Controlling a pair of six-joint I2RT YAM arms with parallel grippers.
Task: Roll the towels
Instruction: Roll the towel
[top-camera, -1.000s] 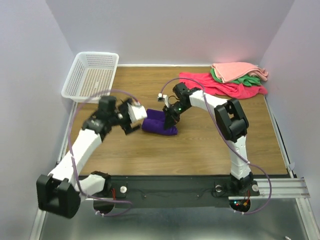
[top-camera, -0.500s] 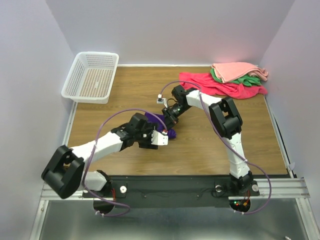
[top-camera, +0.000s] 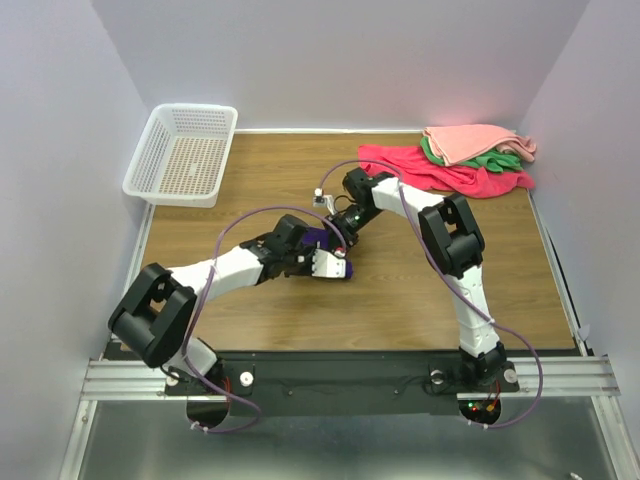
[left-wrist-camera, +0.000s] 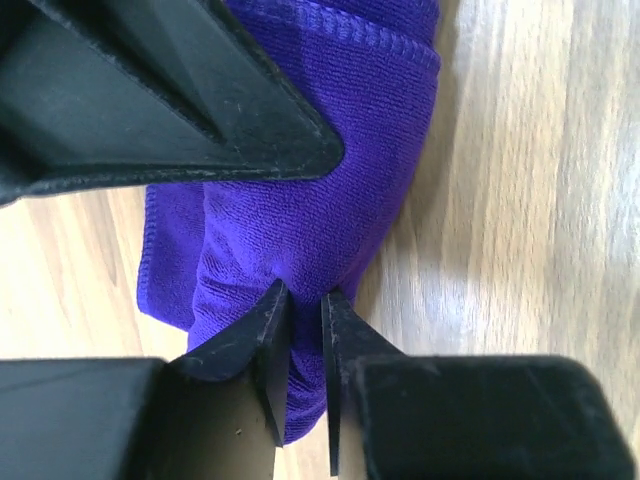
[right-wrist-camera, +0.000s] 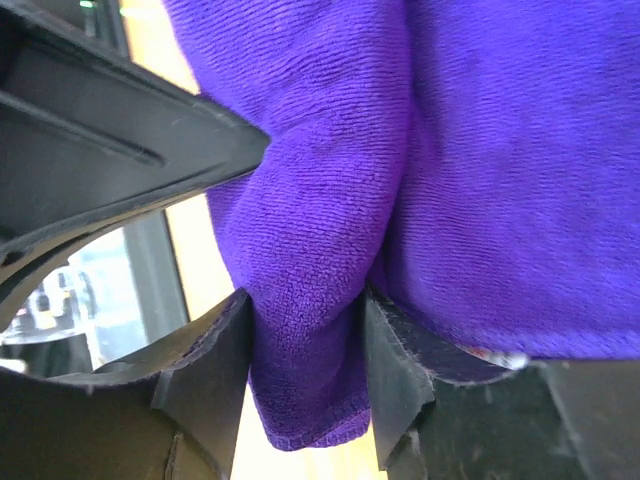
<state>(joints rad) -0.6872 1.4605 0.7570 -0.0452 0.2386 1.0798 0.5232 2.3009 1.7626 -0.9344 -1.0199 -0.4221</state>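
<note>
One purple towel (right-wrist-camera: 480, 150) within right tool (right-wrist-camera: 306, 300)

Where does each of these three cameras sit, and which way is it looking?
Top external: high above and behind the arm bases, looking down at the wooden table; the left arm and right arm show whole.
Left wrist: on the left arm's wrist, looking along its black jaws at the purple towel on the wood.
Right wrist: on the right arm's wrist, close on that towel, a fold between its jaws.
Shared: all three show the purple towel.
</note>
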